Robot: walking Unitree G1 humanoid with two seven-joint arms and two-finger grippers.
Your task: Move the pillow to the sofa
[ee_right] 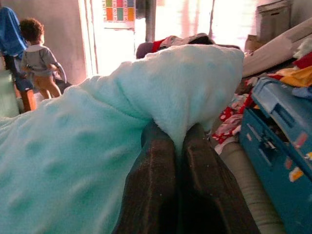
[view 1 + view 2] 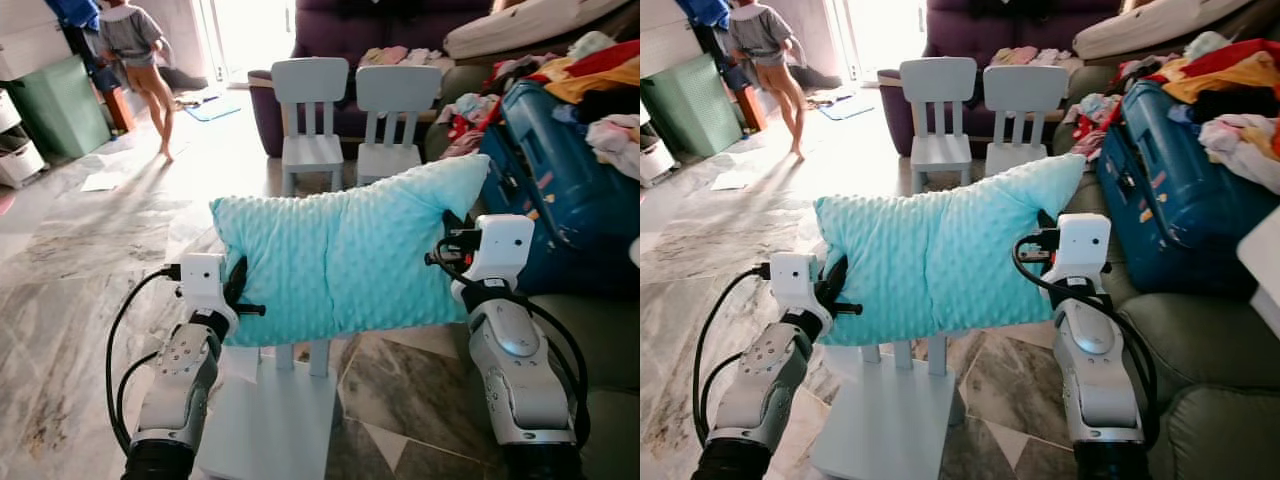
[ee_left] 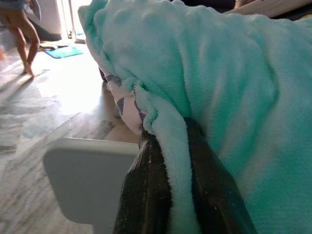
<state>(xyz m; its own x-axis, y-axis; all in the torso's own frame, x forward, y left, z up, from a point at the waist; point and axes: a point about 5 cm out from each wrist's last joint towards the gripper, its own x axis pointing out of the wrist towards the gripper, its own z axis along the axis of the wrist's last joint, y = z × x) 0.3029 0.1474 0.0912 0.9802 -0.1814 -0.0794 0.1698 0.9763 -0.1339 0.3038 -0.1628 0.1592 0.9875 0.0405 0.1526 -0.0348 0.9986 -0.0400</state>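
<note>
A turquoise dotted pillow hangs in the air between my two arms, above a pale blue chair. My left gripper is shut on the pillow's left edge; in the left wrist view its fingers pinch a fold of the fabric. My right gripper is shut on the pillow's right edge, with the fingers closed over the cloth. A grey-green sofa lies to my right, its cushion just beside my right arm.
A blue suitcase and heaped clothes cover the sofa's far part. Two pale blue chairs stand ahead before a purple couch. A child walks at the far left on the marble floor.
</note>
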